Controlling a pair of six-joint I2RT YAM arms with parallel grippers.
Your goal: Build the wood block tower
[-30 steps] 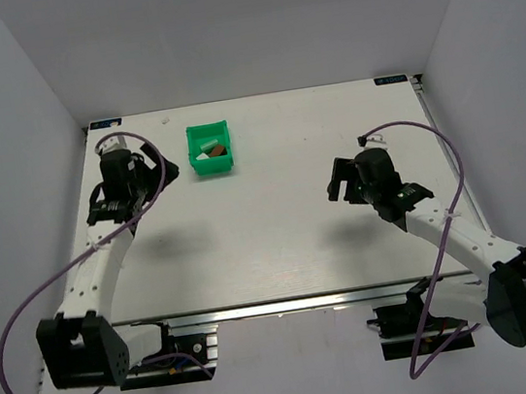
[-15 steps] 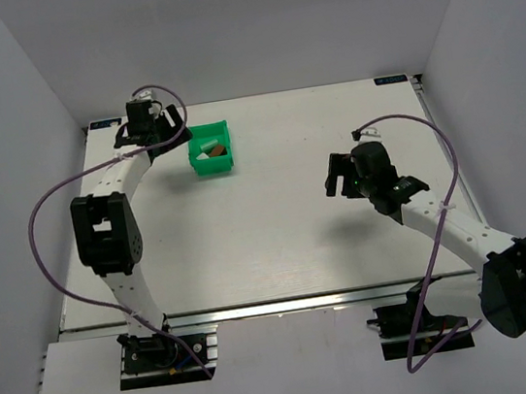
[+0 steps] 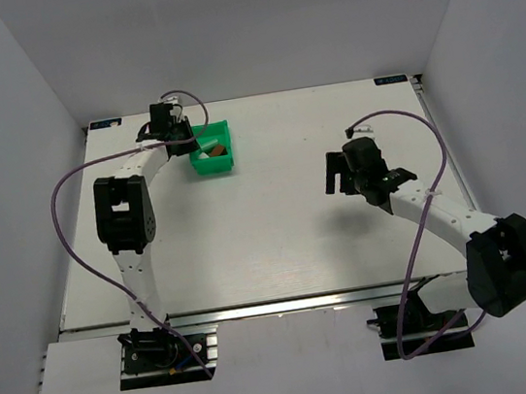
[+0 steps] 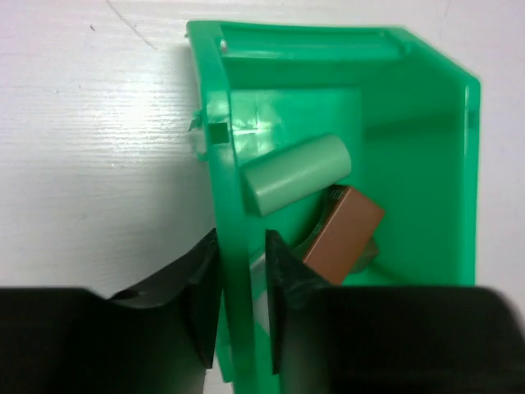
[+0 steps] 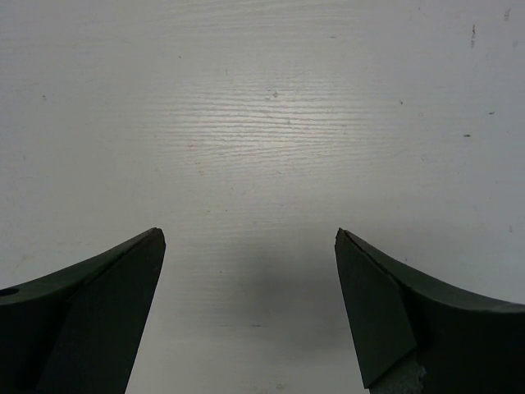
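No wood block tower shows in any view. Loose wooden blocks lie in a green bin [image 3: 213, 169] at the back left of the table. Among them are a pale mint cylinder [image 4: 297, 174] and a brown block [image 4: 343, 234]; a greenish piece sits half hidden under them. My left gripper [image 4: 241, 246] straddles the bin's left wall [image 4: 218, 156], one finger outside and one inside, shut on that wall. From above, the left gripper [image 3: 187, 141] is at the bin's left rim. My right gripper [image 5: 248, 234] hangs open over bare table, also seen from above [image 3: 335, 175] right of centre.
The white table [image 3: 270, 245] is enclosed by grey walls at the back and both sides. A purple cable loops off each arm. The left arm stretches along the table's left side to the bin.
The left arm swung from the table's left side up to the bin, and its jaws closed on the left wall. The right arm shifted only slightly and stayed open.
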